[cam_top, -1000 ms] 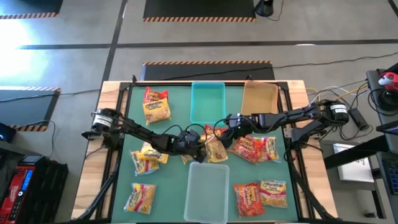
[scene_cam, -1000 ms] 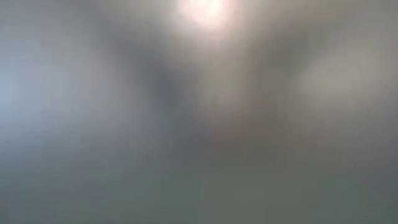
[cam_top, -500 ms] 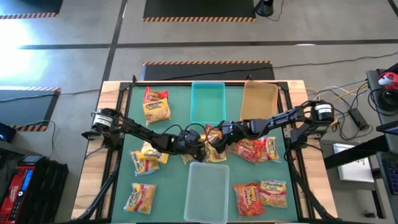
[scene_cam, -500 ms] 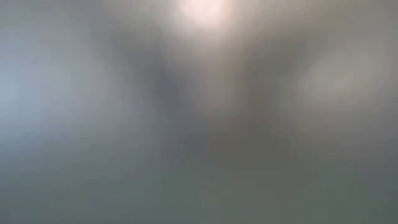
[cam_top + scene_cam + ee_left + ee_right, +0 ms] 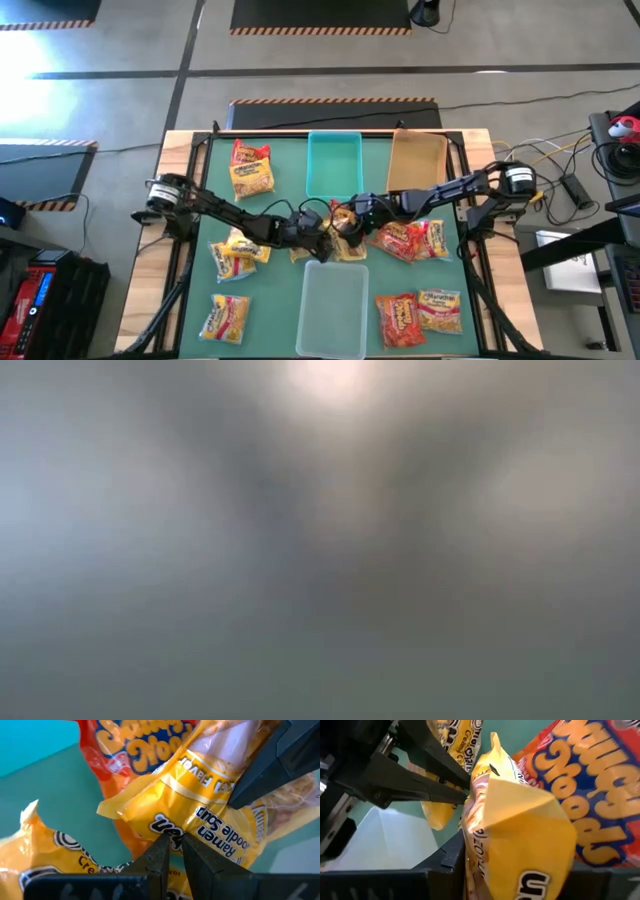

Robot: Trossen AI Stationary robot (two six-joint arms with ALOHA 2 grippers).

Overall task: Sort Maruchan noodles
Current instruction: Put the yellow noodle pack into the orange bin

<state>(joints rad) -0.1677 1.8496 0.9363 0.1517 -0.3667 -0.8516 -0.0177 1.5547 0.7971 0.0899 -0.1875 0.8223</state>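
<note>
A yellow Maruchan noodle packet sits between both grippers at the table's middle, above a red packet. My left gripper comes in from the table's left and is shut on it. My right gripper comes in from the right and is shut on the same packet. More packets lie flat on the green mat: at the far left, at the left, at the near left, at the right and at the near right. The low view shows nothing. My left gripper pinches the yellow packet's printed edge between its two fingertips, reaching at a downward slant from the table's left. The crinkled film bulges up beyond the fingers. My right gripper has the packet's other end between its fingers; one finger shows beside it and the packet hides the other. The packet stands on edge in the hold.
A teal bin and a tan bin stand at the far edge, and a clear bin at the near edge, just in front of the grippers. Black rails frame the mat. The two arms nearly meet at the middle.
My right gripper has moved toward the table's left and a little toward the near edge, up to the yellow packet at my left gripper. My left arm has kept still.
</note>
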